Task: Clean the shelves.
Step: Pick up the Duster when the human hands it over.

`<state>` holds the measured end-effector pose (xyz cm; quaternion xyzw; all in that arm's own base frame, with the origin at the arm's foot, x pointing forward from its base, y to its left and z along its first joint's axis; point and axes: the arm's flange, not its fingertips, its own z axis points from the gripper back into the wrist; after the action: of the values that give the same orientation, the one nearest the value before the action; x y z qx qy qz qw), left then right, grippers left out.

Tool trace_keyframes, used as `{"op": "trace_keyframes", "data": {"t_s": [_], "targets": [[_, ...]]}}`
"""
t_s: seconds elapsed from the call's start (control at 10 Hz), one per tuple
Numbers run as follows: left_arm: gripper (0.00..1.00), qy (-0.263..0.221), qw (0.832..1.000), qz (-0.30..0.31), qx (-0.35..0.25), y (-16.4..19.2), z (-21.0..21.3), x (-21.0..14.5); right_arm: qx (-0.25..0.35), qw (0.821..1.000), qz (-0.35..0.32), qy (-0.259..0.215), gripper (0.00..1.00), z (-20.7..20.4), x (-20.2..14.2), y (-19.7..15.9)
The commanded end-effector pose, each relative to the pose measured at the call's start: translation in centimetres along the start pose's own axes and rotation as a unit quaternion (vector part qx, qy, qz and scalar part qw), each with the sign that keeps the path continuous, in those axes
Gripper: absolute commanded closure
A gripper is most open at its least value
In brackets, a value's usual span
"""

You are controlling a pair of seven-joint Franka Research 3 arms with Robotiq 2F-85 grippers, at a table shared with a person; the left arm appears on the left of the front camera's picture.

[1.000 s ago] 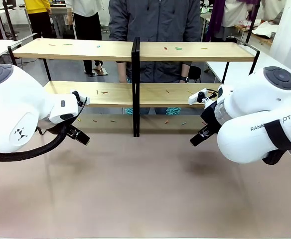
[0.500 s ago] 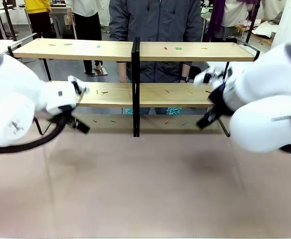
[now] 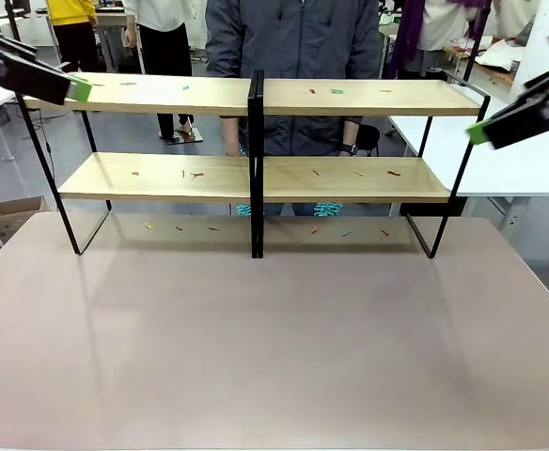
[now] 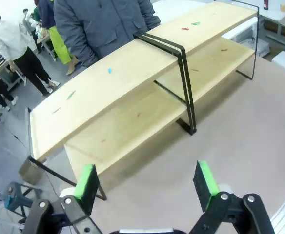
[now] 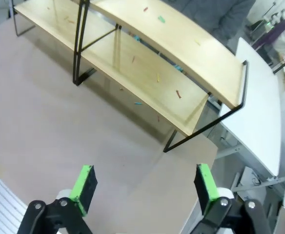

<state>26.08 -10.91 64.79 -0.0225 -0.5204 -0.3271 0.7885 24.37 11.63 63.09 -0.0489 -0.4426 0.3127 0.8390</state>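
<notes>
A wide two-tier set of shelves (image 3: pixel 350 98) stands across the far half of the brown surface (image 3: pixel 274 357), its light wooden boards carried in a thin black frame with a central post (image 3: pixel 256 160) rising at the middle. Small coloured scraps lie scattered over the top board (image 3: pixel 162 92), among them a green piece (image 3: pixel 337 91) right of the post. More specks dot the lower board (image 3: pixel 218 178), and others lie on the surface beneath it (image 3: pixel 213 228). A person in a dark grey jacket (image 3: pixel 293 38) stands just behind the rack, in line with the post. The left claw (image 4: pixel 147 180) hangs high above the rack's left end, released, its green pads (image 4: pixel 87 179) spread wide with nothing between them. In its wrist view the whole rack runs away at a slant below. The right claw (image 5: pixel 145 183) hangs likewise high off the rack's right end, also released and empty, its own pads (image 5: pixel 204 181) well apart over bare surface. Neither claw touches the shelves. A white table (image 3: pixel 509 169) stands just beyond the right end of the frame, and a cardboard box (image 3: pixel 16 214) sits on the floor past the left end.
</notes>
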Motion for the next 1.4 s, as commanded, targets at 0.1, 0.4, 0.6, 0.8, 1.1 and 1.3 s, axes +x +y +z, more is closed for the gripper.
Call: {"op": "trace_keyframes", "data": {"t_s": [0.1, 0.4, 0.6, 0.8, 1.1, 1.3], "targets": [[0.0, 0.0, 1.0, 0.0, 0.0, 0.0, 0.0, 0.0, 0.006, 1.0, 0.013, -0.003, 0.0, 0.0, -0.6, -0.1], [0.0, 0.037, 0.992, 0.084, -0.084, 1.0, -0.6, 1.2, 0.007, 0.999, -0.038, 0.017, 0.0, -1.0, 0.0, -1.3], [0.0, 0.037, 0.991, 0.096, -0.092, 0.7, -1.2, 2.1, 0.002, 0.999, -0.043, 0.015, 0.0, -1.5, 0.2, -1.3], [0.0, 0.019, 0.988, 0.126, -0.091, 0.5, -1.3, 2.5, 0.004, 0.999, -0.04, 0.01, 0.0, -1.6, 0.3, -1.2], [0.0, 0.016, 0.982, 0.177, -0.071, 0.5, -1.1, 2.0, 0.008, 0.999, -0.036, 0.004, 0.0, -1.9, 0.2, -1.3], [0.0, 0.036, 0.981, 0.181, -0.06, 0.2, -1.2, 1.7, 0.011, 0.999, -0.037, -0.002, 0.0, -1.9, 0.2, -1.3]]}}
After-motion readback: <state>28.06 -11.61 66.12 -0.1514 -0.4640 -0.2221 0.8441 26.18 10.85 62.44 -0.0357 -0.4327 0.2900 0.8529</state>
